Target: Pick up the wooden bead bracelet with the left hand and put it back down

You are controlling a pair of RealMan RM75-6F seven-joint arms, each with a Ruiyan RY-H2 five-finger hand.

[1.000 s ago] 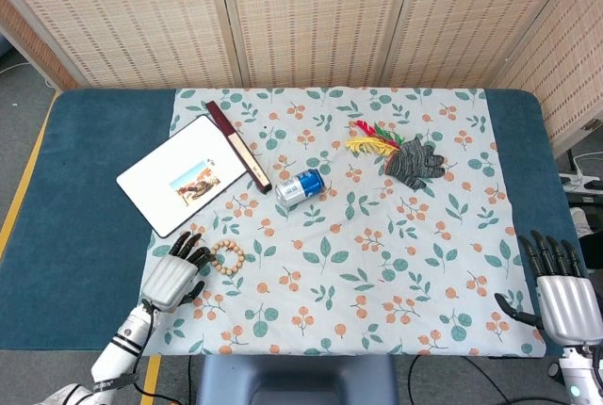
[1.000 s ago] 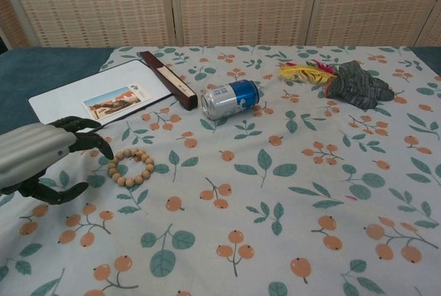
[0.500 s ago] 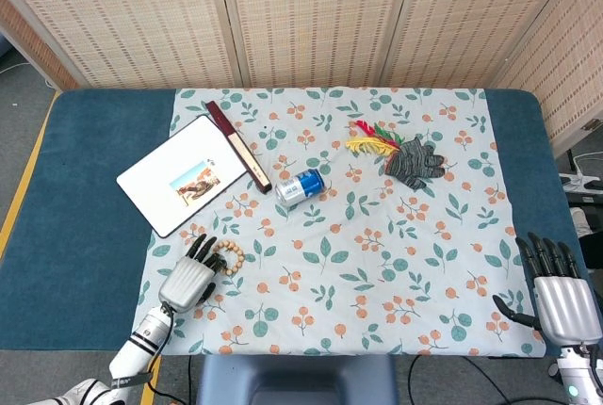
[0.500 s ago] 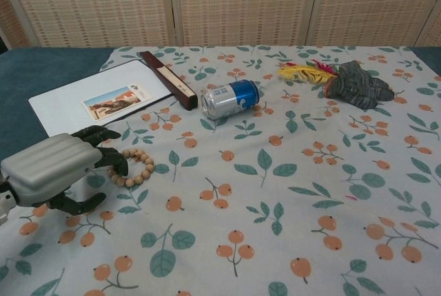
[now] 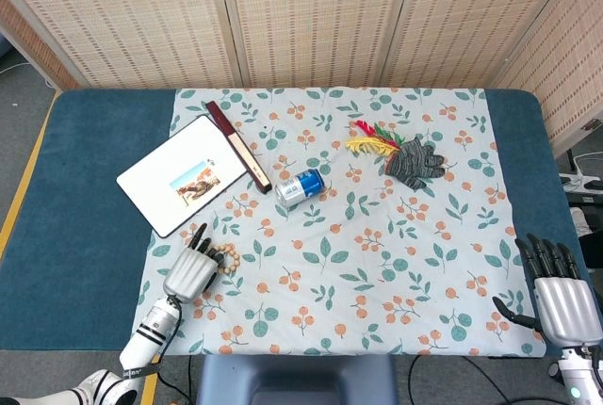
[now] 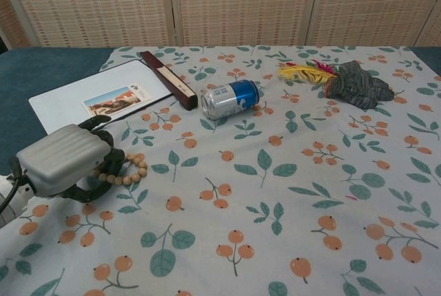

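Left hand (image 6: 65,162) lies over the wooden bead bracelet (image 6: 124,171) on the floral cloth (image 6: 275,172) — fingers curled onto the beads, grasp unclear. Right hand (image 5: 565,297) spread, empty. Farther back — soda can (image 6: 229,98).

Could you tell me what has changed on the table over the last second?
The left hand has moved toward the robot's right onto the wooden bead bracelet, now covering part of it; a firm grip is not yet clear. The bracelet seems still on the cloth. The right hand, can, glove and board stayed put.
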